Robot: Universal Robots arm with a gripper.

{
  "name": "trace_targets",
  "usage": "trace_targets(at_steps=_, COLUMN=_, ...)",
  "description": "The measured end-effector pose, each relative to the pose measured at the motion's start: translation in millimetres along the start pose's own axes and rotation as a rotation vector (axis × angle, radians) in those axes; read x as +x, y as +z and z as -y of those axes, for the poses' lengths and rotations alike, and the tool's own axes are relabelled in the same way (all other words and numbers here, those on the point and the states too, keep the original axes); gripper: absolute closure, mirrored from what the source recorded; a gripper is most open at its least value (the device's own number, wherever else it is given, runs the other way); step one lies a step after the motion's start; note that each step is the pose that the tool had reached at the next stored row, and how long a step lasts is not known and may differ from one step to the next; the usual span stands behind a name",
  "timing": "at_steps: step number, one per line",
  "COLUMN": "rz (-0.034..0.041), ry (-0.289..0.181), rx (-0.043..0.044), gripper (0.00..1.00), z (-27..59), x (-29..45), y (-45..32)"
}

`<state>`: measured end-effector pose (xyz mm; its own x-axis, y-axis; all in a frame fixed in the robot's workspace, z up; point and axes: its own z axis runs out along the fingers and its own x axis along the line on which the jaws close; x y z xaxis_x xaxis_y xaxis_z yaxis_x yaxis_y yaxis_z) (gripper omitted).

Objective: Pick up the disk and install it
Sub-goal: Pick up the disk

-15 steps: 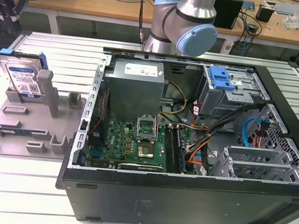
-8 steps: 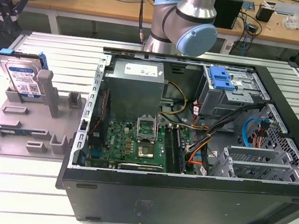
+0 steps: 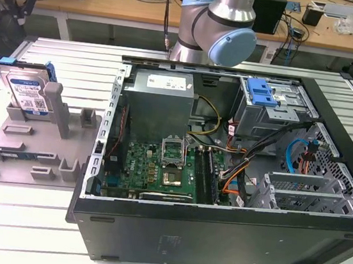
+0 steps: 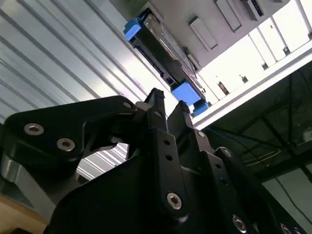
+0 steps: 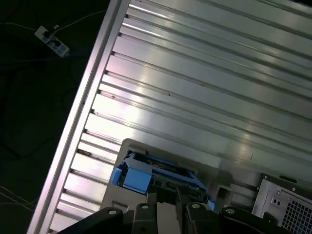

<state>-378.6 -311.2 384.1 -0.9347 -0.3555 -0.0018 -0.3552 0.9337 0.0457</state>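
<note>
By the aluminium desk's (image 3: 63, 60) edge at the exterior view's left, the silver, blue-framed disk (image 3: 28, 91) stood upright in a grey holder (image 3: 33, 146). The black tool (image 4: 169, 101) faced it, open or closed I couldn't tell; squaring up seemed wise.

Ribbed aluminium counter (image 5: 204, 73) runs diagonally, its edge against dark floor (image 5: 34, 97) where a white power strip (image 5: 51, 41) and thin cables lie. The disk (image 5: 158, 171) stands on edge in a pale grey holder (image 5: 131, 145), its blue bracket end toward the counter's edge. The black gripper (image 5: 168, 195) is above it, not touching, and a corner of the perforated computer case (image 5: 287, 204) is nearby.
</note>
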Motion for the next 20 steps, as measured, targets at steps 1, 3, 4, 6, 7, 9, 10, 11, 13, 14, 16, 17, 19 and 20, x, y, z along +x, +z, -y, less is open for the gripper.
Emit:
trace_targets(at_steps=1, rz=-0.0014, ry=-0.02, rx=-0.0002, gripper=0.64, z=0.0, x=0.0, y=0.1)
trace_targets(at_steps=3, rz=-0.0057, ry=-0.084, rx=-0.0008, gripper=0.64, z=0.0, x=0.0, y=0.4)
trace_targets(at_steps=4, rz=-0.0069, ry=-0.101, rx=-0.001, gripper=0.64, z=0.0, x=0.0, y=0.5)
trace_targets(at_steps=6, rz=-0.0117, ry=-0.173, rx=-0.0017, gripper=0.63, z=0.0, x=0.0, y=0.9)
trace_targets(at_steps=7, rz=-0.0135, ry=-0.2, rx=-0.002, gripper=0.56, z=0.1, x=0.0, y=1.1)
trace_targets(at_steps=9, rz=-0.0162, ry=-0.24, rx=-0.0025, gripper=0.56, z=0.1, x=0.0, y=1.4)
trace_targets(at_steps=10, rz=-0.0172, ry=-0.255, rx=-0.0026, gripper=0.56, z=0.1, x=0.0, y=1.5)
trace_targets(at_steps=11, rz=-0.0193, ry=-0.285, rx=-0.0029, gripper=0.56, z=0.1, x=0.0, y=1.7)
trace_targets(at_steps=13, rz=-0.0227, ry=-0.338, rx=-0.0034, gripper=0.56, z=0.1, x=0.0, y=2.1)
trace_targets(at_steps=14, rz=-0.0241, ry=-0.359, rx=-0.0036, gripper=0.56, z=0.2, x=0.0, y=2.3)
trace_targets(at_steps=16, rz=-0.0267, ry=-0.4, rx=-0.0039, gripper=0.56, z=0.1, x=0.0, y=2.7)
trace_targets(at_steps=17, rz=-0.0296, ry=-0.448, rx=-0.0042, gripper=0.56, z=0.2, x=0.0, y=3.1)
trace_targets(at_steps=19, rz=-0.0338, ry=-0.522, rx=-0.0044, gripper=0.56, z=0.2, x=0.0, y=3.6)
trace_targets(at_steps=20, rz=-0.0354, ry=-0.55, rx=-0.0043, gripper=0.56, z=0.2, x=0.0, y=3.7)
